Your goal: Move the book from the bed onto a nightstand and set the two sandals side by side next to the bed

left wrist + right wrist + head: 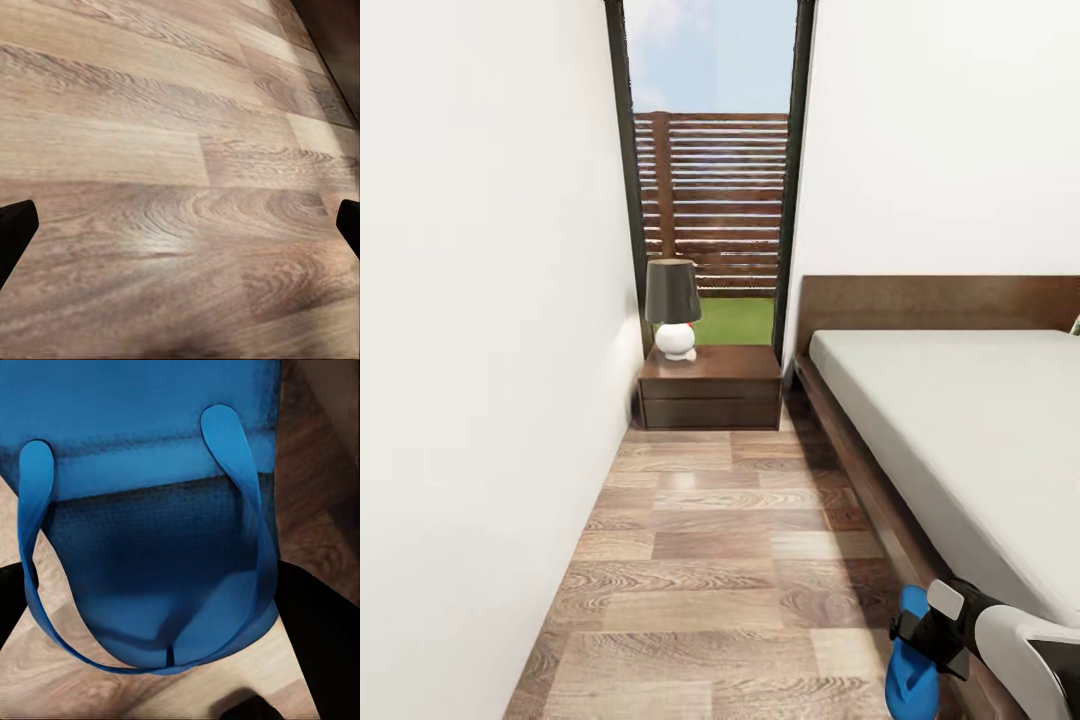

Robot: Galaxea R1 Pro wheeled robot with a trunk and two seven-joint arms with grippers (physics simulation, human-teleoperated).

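My right gripper (920, 645) has its jaws closed on a blue sandal (161, 532), beside the bed (960, 420) frame (low over the floor (165, 150)); left jaws spread wide. Nightstand (710, 385) stands beside the bed's headboard.

Right arm (1020, 650) white shell, black end effector (930, 640).

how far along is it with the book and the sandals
Nothing looks finished yet. In hand: the right gripper grips one blue sandal above the floor beside the bed. Left: setting it down, pairing the second sandal, and getting the book onto the nightstand, whose top holds just a lamp.
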